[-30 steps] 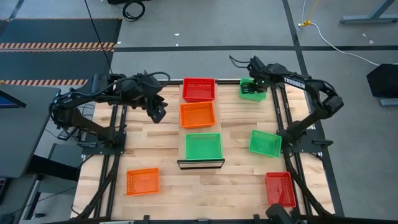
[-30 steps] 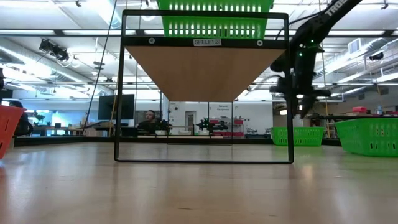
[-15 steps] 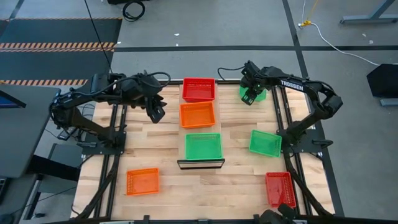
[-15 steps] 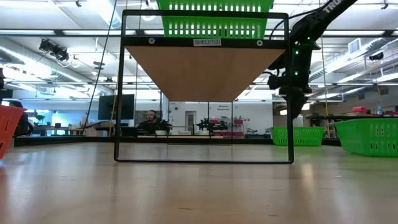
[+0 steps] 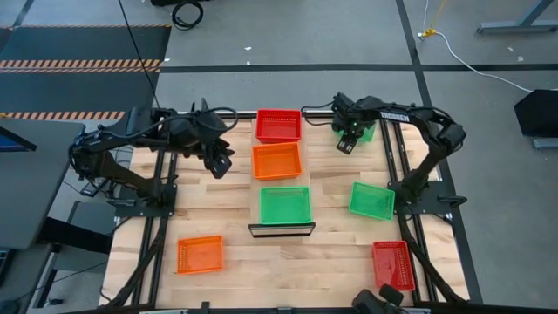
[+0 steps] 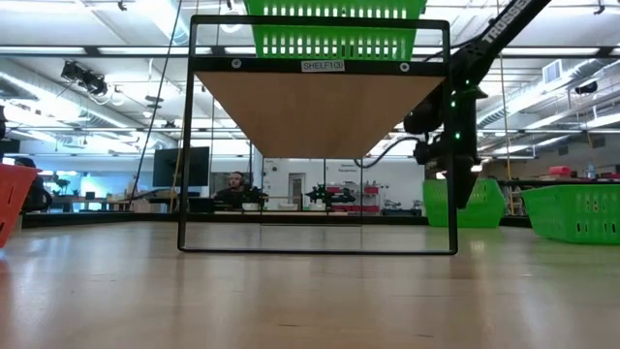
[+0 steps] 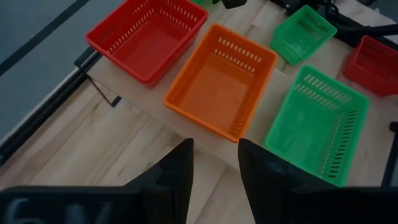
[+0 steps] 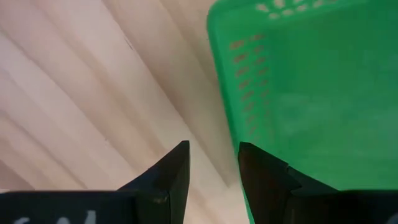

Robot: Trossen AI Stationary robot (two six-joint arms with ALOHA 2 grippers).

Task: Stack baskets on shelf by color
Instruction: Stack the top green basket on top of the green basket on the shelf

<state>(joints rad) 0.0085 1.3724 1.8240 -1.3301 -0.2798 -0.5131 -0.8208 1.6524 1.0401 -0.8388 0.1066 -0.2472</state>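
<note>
At the far right corner of the table, the right gripper [image 5: 346, 142] has slid a little toward the shelf [image 5: 282, 229] over the past second. A moment ago it sat directly above the green basket [image 5: 367, 131]; now it is at that basket's shelf-side edge. In the low view the same basket [image 6: 465, 204] stands visibly taller than before, with its base at the same height. This suggests one side is being tipped up off the wood.

The right wrist view gives what the overhead view cannot. The two dark fingers are a narrow gap apart, with the basket's mesh wall [image 8: 236, 124] running between them. The gripper does not yet have that wall pinched. For the task, this reads as the start of a pick, with the basket bound for the green pile.

On the shelf, seen from above, a red basket [image 5: 279, 125], an orange basket [image 5: 277, 160] and a green shelf basket [image 5: 285, 205] sit in a row. Loose on the tabletop lie a second green basket [image 5: 372, 200], a red one [image 5: 392, 264] and an orange one [image 5: 200, 255].

The left gripper [image 5: 218, 164] has not moved. It hangs just beside the shelf, and its wrist view shows its fingers moderately apart and empty. Only the low view shows the shelf's underside and a person [image 6: 234, 184] far behind.
</note>
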